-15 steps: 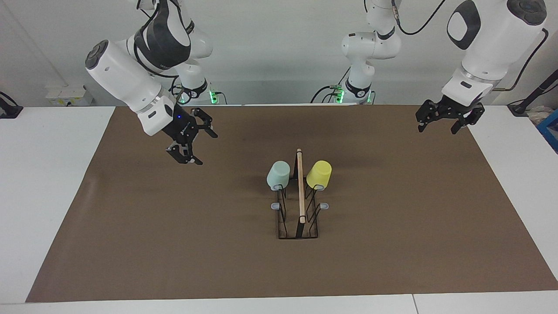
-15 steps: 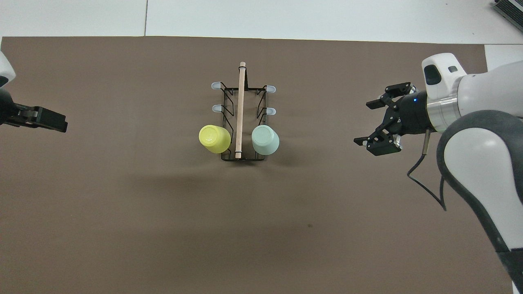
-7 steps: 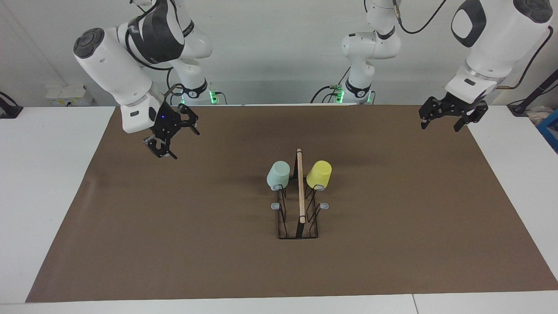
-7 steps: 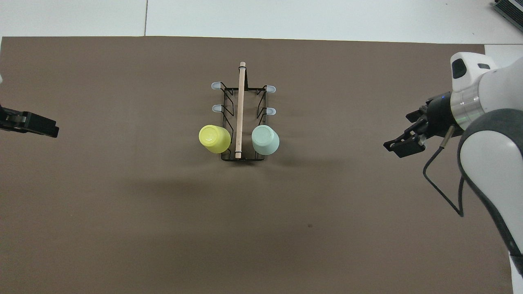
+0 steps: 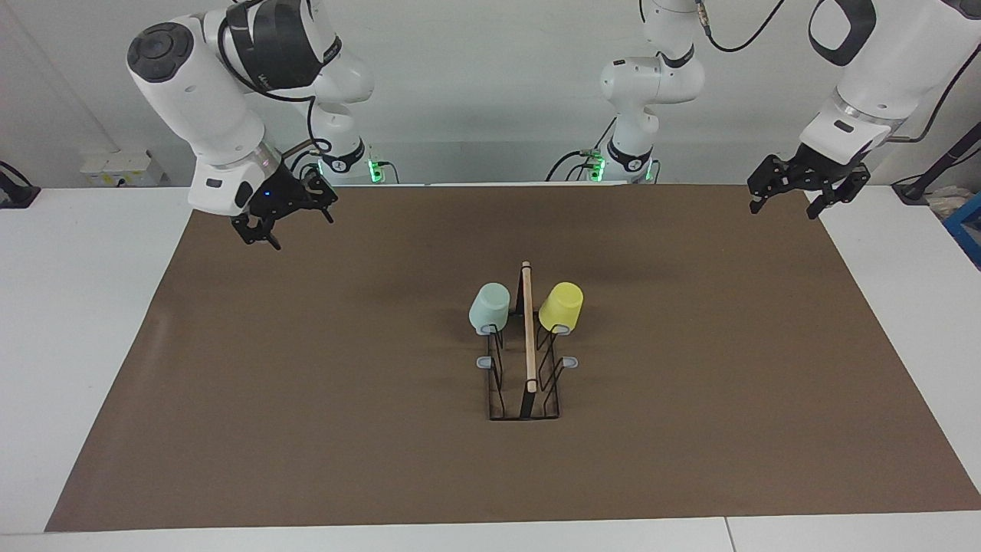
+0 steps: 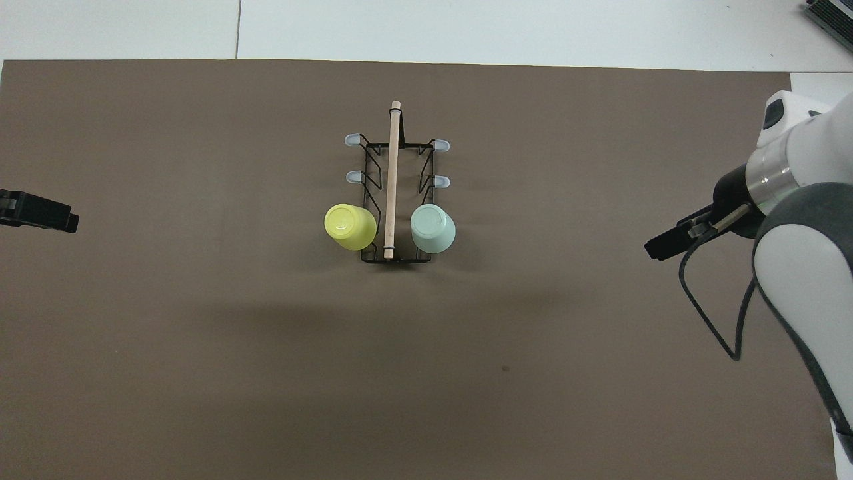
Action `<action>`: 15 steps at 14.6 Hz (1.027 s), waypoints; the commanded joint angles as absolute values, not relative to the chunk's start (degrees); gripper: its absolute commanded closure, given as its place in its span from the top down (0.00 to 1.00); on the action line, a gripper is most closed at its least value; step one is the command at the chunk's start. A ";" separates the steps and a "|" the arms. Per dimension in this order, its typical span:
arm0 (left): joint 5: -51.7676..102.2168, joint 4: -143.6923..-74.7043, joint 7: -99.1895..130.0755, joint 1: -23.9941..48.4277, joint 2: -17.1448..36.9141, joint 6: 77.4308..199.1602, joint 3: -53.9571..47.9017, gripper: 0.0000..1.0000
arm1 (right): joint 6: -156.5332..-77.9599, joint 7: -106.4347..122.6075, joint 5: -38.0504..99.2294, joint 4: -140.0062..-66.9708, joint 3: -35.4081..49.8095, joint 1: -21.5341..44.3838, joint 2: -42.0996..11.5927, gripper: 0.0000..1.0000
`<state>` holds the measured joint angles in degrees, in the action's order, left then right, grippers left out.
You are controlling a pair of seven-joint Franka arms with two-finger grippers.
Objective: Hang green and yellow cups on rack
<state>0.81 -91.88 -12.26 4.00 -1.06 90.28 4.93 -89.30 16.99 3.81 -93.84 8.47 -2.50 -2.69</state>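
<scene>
Facing view first: I've got the rack (image 5: 526, 360) standing mid-mat (image 5: 306, 383), rod (image 5: 528, 326) running along its top. The green cup (image 5: 489, 308) sits upside down on a prong at the end nearest the robots, on the right arm's side; the yellow cup (image 5: 561, 307) sits upside down on the matching prong on the left arm's side. Neither cup is touched. My right gripper (image 5: 283, 218) hangs in the air over the mat's edge at its own end, fingers spread, holding nothing. My left gripper (image 5: 805, 188) hangs over the mat's corner at the other end, jaws apart too, empty.

Overhead view now: rack (image 6: 394, 200) in the middle, yellow cup (image 6: 349, 227) and green cup (image 6: 433, 228) bottoms-up either side of the rod (image 6: 392, 180). Four bare prongs show farther from the robots. Only the tip of the left gripper (image 6: 40, 217) pokes in at the frame's edge; the right gripper (image 6: 673, 241) shows beside its white arm, both well apart from the rack.
</scene>
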 commanded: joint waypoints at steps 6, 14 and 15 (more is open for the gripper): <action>1.76 -97.21 -13.27 3.60 -5.36 91.75 4.92 1.00 | -88.15 11.69 2.11 -93.26 -2.87 5.42 -1.32 1.00; 1.93 -95.36 -12.66 3.95 -4.22 91.41 4.83 1.00 | -88.59 4.57 4.29 -89.74 -9.67 11.95 -2.72 1.00; 2.28 -94.58 -12.66 4.04 -4.04 91.15 4.83 1.00 | -88.59 3.09 5.09 -89.39 -9.23 11.52 -3.07 1.00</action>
<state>1.11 -95.20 -12.34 4.02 -3.84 91.19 4.83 -88.75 5.70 3.24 -91.10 -9.30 11.68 -2.04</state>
